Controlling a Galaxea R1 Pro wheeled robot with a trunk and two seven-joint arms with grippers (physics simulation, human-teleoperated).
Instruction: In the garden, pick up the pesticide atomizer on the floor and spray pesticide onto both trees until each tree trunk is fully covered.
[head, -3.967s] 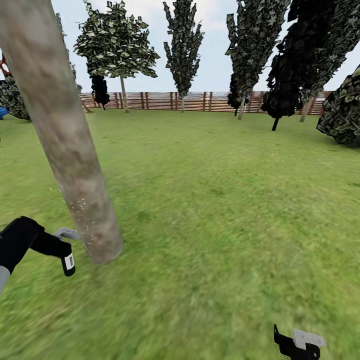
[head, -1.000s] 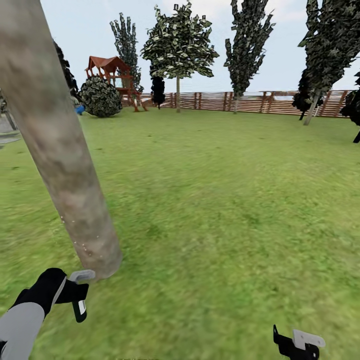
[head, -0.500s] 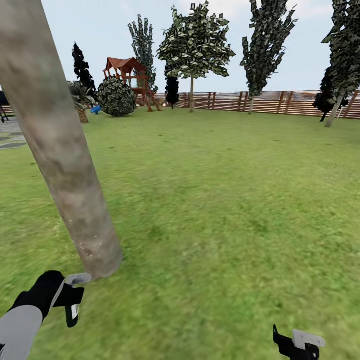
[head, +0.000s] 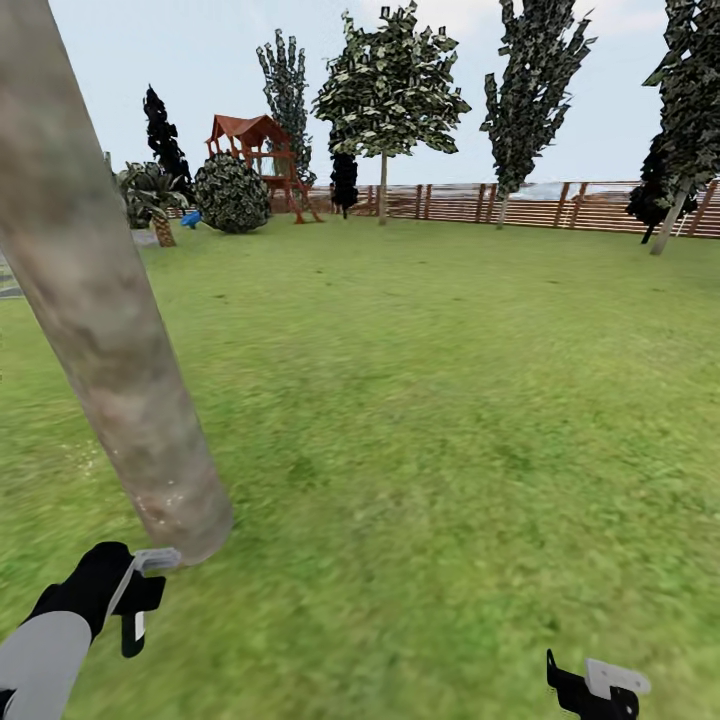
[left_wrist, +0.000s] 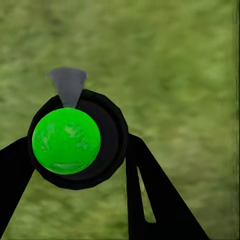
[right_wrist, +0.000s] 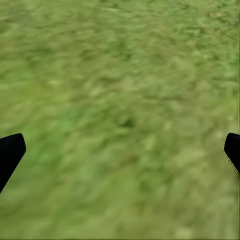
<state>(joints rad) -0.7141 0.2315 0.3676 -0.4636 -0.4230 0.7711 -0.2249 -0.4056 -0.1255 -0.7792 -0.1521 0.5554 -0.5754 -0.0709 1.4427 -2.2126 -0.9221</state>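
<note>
beside the tree trunk (head: 110, 340), left gripper (left_wrist: 75, 165) clamping pesticide atomizer (left_wrist: 75, 140), right gripper (right_wrist: 120, 155) spread wide

the tree trunk (head: 100, 330) is cut off above; the right hand (head: 598, 688) is cropped.

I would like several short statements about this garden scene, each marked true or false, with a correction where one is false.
1. The left gripper is closed around the spray bottle. True.
2. The right gripper also holds something. False: its fingers stand wide apart with only grass between them.
3. The thick tree trunk stands near the robot's left arm. True.
4. The bottle's top looks red in the left wrist view. False: it looks bright green there.
5. A wooden fence runs along the far edge of the lawn. True.
6. The play tower has a blue roof. False: its roof is reddish brown.
</note>
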